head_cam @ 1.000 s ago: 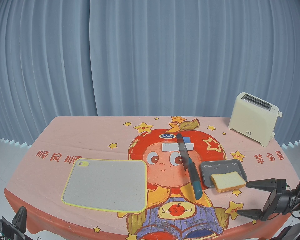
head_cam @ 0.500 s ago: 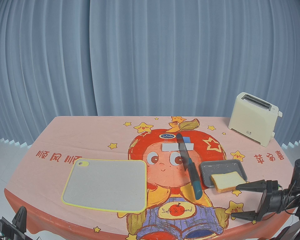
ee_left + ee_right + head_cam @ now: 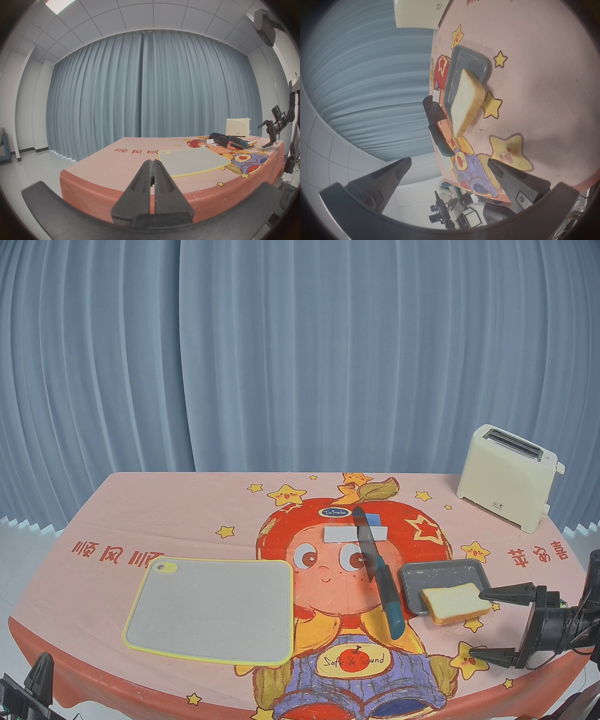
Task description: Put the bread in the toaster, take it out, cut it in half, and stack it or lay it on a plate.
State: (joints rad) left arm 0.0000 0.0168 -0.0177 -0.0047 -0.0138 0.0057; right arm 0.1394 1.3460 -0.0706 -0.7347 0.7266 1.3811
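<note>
Pink cartoon tablecloth [image 3: 156,509], bread [image 3: 455,602] lying half on the grey tray [image 3: 437,570]. Right gripper [image 3: 478,624] gapes wide, empty, just beside it. Looks like step one: pinch the slice, then head for the toaster [image 3: 507,476].

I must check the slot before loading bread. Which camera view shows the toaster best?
The head view: the toaster stands whole at the far right of the table, top slot visible. The right wrist view catches part of one wall; the left wrist view shows it far off, side-on.
</note>
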